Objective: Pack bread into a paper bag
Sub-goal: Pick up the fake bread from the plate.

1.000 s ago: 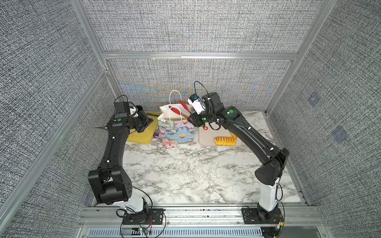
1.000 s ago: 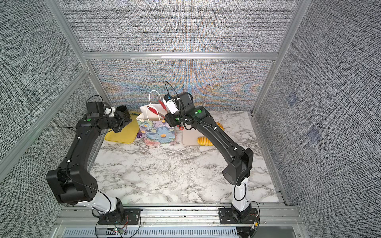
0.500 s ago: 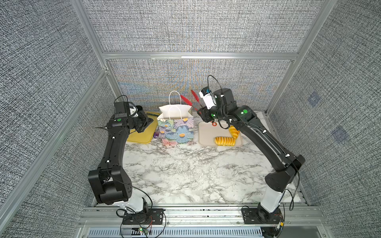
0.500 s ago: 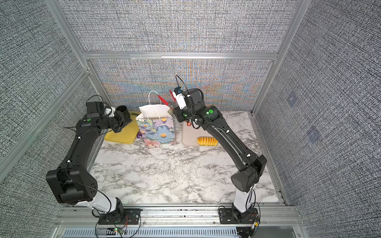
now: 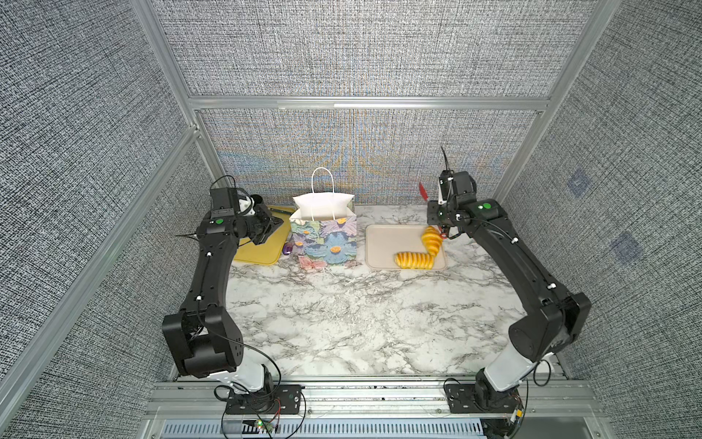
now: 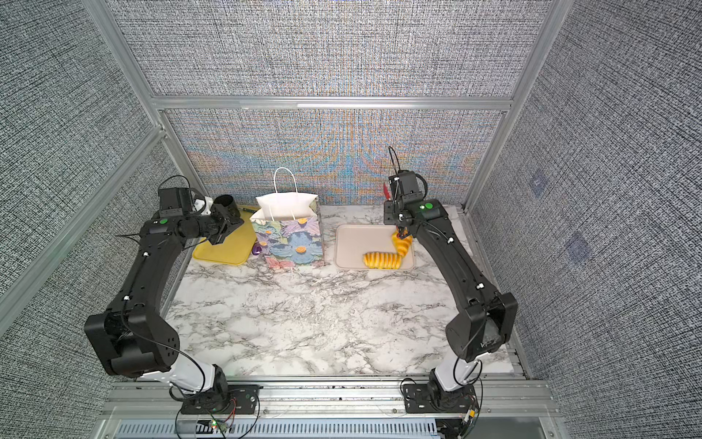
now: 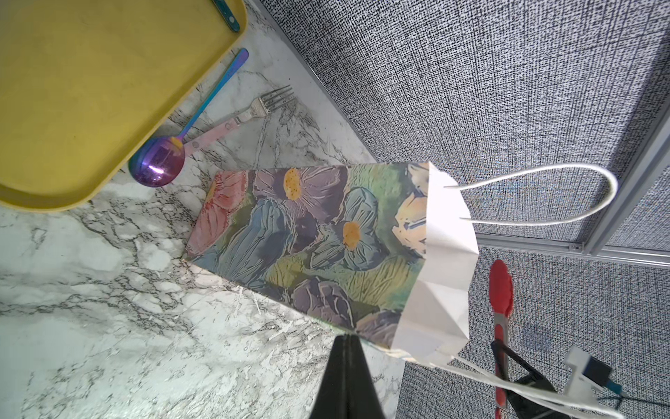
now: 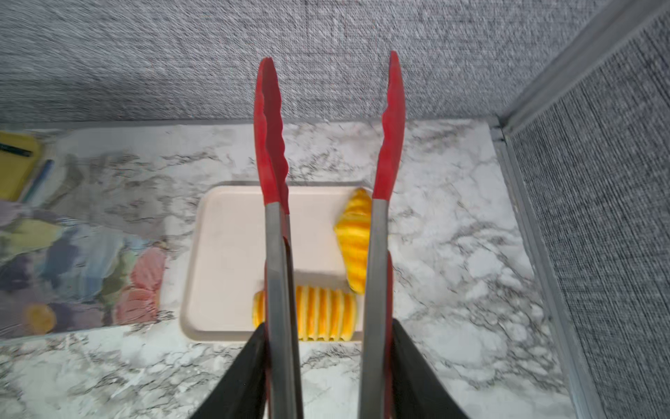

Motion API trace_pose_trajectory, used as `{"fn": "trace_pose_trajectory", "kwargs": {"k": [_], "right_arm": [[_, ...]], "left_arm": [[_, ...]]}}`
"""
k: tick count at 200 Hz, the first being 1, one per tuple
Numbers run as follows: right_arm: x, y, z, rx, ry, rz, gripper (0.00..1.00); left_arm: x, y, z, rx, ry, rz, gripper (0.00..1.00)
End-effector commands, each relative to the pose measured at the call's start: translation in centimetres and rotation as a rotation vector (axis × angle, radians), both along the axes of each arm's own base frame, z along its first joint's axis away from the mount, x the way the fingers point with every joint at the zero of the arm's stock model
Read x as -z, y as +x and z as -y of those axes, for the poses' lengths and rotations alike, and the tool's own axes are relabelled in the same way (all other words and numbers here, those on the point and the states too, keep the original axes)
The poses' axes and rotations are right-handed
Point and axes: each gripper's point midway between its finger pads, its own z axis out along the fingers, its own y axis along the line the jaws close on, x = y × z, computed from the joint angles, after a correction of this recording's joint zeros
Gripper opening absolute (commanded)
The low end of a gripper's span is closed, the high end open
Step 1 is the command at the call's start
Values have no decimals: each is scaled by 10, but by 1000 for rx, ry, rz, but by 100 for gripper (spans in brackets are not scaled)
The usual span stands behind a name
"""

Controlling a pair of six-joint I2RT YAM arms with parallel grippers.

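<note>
While right tool (image 8: 330, 377) grips tongs (image 8: 276, 254), croissant (image 5: 432, 240) hugs tray (image 5: 383, 239) edge.

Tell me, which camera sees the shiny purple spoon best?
The left wrist view: the whole purple spoon lies beside the yellow tray. Both top views show only its small bowl. The right wrist view shows at most a bit of its handle.

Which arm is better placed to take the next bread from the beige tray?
Right. The right arm holds the red tongs in its jaws, tips apart, at the beige tray with the croissant and long roll. The left arm, jaws shut, is left of the paper bag.
</note>
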Motion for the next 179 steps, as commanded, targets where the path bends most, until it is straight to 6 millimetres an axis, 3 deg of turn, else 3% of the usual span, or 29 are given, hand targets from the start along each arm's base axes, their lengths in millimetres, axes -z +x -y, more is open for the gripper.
{"fn": "trace_pose_trajectory", "kwargs": {"k": [1, 49, 81, 179], "right_arm": [[25, -5, 4, 32, 8, -92, 49], [77, -9, 9, 57, 11, -286, 49], [96, -12, 15, 70, 35, -346, 51], [123, -15, 20, 64, 81, -405, 56]], "left_arm": [[-3, -1, 0, 5, 8, 15, 2], [-2, -1, -1, 3, 9, 11, 2], [-2, 0, -1, 4, 8, 9, 2], [-1, 0, -1, 3, 11, 7, 2]]}}
